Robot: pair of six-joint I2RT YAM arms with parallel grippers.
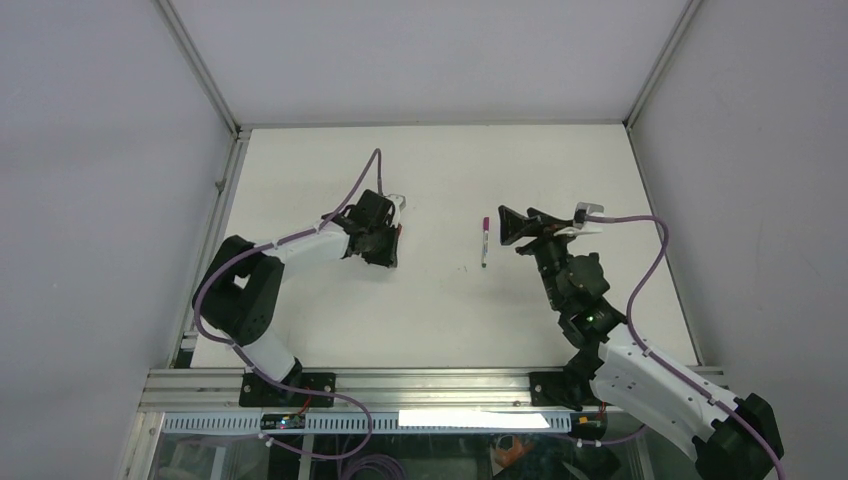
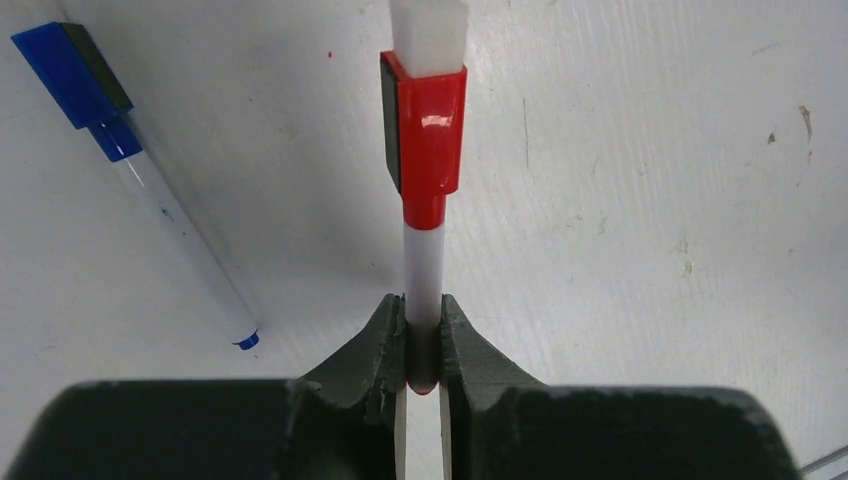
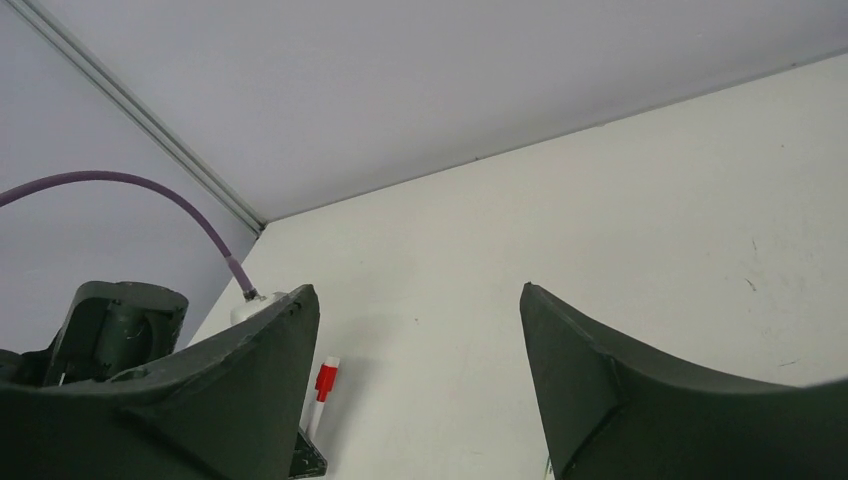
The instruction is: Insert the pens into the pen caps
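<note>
Magenta pen is lying loose on the table in the top view, roughly mid-table, with its coloured end pointing away from my bases. It's too small from up there to say if the cap is fully home. My right gripper sits high above the table, not touching. My left gripper is well off to the left, low over the table.

Left wrist cam is the clear one. My fingers are pinched narrow on the white barrel of the red pen, down near its tail end. I'd guess that's on purpose: grabbing low leaves the whole cap end sticking out free. The red cap is on it and looks seated right up to its collar, chunky and squarish, with a black strip down one side. Off to the side a blue pen lies flat on the table wearing its blue cap, same slim white barrel with a tiny blue tail.

Right wrist cam: my fingers are spread wide with nothing between them, just bare table. Lower left you can spot the red pen poking out of my other hand.
</note>
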